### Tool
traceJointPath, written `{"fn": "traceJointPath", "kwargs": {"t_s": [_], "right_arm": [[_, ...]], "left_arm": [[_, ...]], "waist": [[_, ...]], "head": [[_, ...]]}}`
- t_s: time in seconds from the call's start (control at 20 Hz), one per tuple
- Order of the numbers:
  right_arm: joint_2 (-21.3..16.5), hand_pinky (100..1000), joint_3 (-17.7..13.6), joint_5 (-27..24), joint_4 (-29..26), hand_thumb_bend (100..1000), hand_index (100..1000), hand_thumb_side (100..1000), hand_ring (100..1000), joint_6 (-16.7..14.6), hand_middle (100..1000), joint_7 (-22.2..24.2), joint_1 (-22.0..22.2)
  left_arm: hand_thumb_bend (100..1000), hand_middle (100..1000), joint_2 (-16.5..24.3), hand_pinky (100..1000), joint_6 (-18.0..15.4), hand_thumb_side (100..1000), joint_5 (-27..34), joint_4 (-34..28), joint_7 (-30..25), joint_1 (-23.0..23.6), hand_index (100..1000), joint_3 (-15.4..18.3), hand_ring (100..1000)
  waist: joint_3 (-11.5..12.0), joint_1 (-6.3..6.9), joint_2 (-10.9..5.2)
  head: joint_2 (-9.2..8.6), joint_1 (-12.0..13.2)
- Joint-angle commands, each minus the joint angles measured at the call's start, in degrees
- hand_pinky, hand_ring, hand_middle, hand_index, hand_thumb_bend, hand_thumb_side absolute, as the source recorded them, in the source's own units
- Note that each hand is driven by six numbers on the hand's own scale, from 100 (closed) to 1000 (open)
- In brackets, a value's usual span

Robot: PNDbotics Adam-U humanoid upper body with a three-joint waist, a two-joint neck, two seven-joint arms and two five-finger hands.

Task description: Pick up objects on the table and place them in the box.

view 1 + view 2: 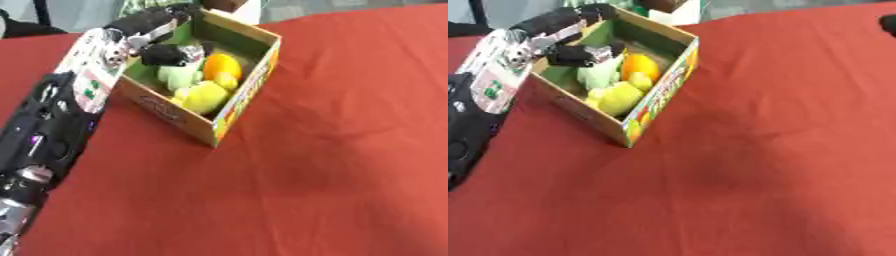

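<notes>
Red cloth [332, 150] is covering the table; one cardboard box [248, 95], its printed side unreadable, is sitting far left, holding one orange fruit [221, 65], yellow ones [206, 96] and a pale green item [179, 76]; left hand [166, 54] is reaching in, fingers open, whether grasping anything I cannot tell

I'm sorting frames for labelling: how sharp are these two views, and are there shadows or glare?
Left eye view: soft throughout, the left hand over the box is smeared, and a faint dark patch lies on the red cloth. Right eye view: equally soft, with the same patch below the box; no glare in either.
</notes>
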Motion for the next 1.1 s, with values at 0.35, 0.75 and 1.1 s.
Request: {"fn": "traceJointPath", "kwargs": {"t_s": [0.35,0.75,1.1], "right_arm": [[-0.64,915,-0.74,0.47,-0.9,286,900,764,819,0.25,618,-0.27,-0.09],[-0.73,913,-1.43,0.1,-0.9,277,900,768,820,0.0,620,-1.33,0.81],[-0.7,913,-2.0,-0.68,-0.9,247,904,781,825,-0.74,630,-2.49,1.45]], "left_arm": [[169,1000,1.69,1000,0.39,1000,-0.9,-4.61,2.58,-1.71,1000,2.31,1000],[100,891,3.54,787,4.32,712,5.64,-15.16,9.09,-0.17,1000,5.71,868],[100,802,5.32,668,8.05,715,11.68,-24.98,15.13,6.98,913,15.15,769]], "waist": [[0.13,-0.27,-1.86],[1.45,-1.04,-2.94],[2.86,-2.07,-4.27]], "head": [[-0.06,-0.13],[0.99,-1.74],[2.34,-3.51]]}}
